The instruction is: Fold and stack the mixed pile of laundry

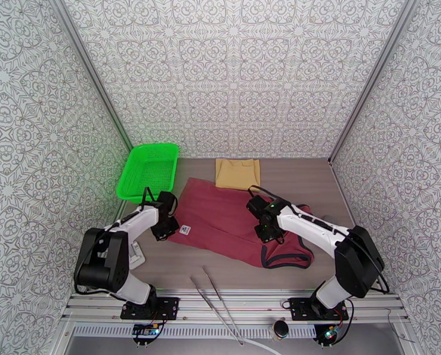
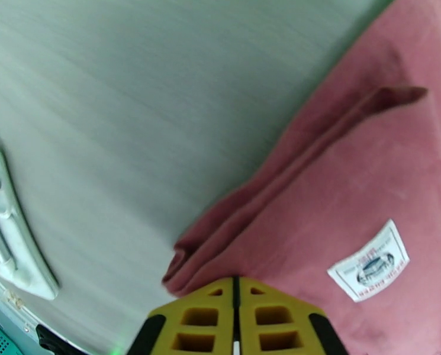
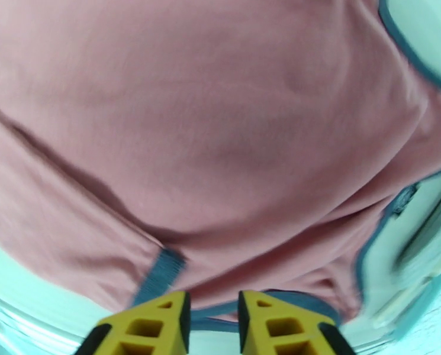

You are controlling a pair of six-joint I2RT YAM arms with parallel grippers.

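The maroon tank top (image 1: 220, 217) lies spread on the table (image 1: 306, 178), in the middle of the workspace. Its long axis runs on a slant, from the far left down to the near right. The hem end points left. The strap and neck end, edged in navy trim (image 1: 286, 265), points to the near right. A white label (image 1: 185, 230) sits on the near-left corner, close to the hem. In the left wrist view a raised crease runs across the cloth near that corner, and the corner itself is bunched into a small fold.

The left gripper (image 2: 236, 280) is at this near-left corner, just left of the label. Its yellow fingers (image 2: 202, 318) are pressed together with only a thin seam between them, and the hem of the cloth meets their tips, pinched there.

The right gripper (image 3: 213, 296) is over the strap end of the garment. Its fingers stand a narrow way apart, with a trimmed edge lying across the gap. Whether they grip the cloth cannot be told.

The tan cloth (image 1: 238, 173) lies folded in a neat rectangle at the far middle of the table, just beyond the tank top's far edge. A green basket (image 1: 152, 170) stands at the far left, apart from both garments.
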